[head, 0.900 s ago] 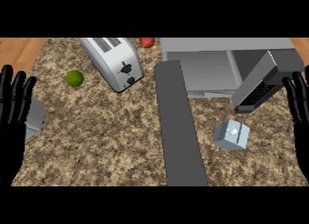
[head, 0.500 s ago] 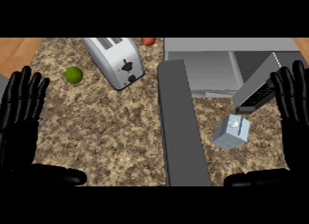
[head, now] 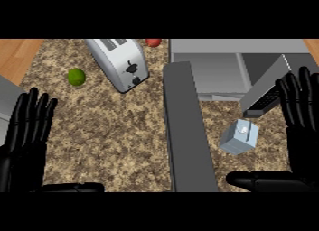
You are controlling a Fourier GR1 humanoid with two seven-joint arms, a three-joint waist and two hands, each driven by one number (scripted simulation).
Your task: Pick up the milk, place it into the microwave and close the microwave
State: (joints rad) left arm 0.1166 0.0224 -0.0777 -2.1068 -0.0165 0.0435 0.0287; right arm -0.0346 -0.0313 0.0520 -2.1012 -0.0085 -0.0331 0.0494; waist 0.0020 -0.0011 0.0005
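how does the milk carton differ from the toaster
The milk carton is small and pale blue-grey, right of the dark door panel, near the right robot hand. The toaster is larger, silver, slotted, left of the panel. Both sit on the granite counter, untouched.

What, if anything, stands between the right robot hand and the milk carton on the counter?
Nothing visible. The milk carton stands alone on the counter, left of the open right robot hand, bare countertop between them.

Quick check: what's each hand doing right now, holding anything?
Left hand: open, fingers straight, holding nothing.
Right hand: open, holding nothing; milk untouched.
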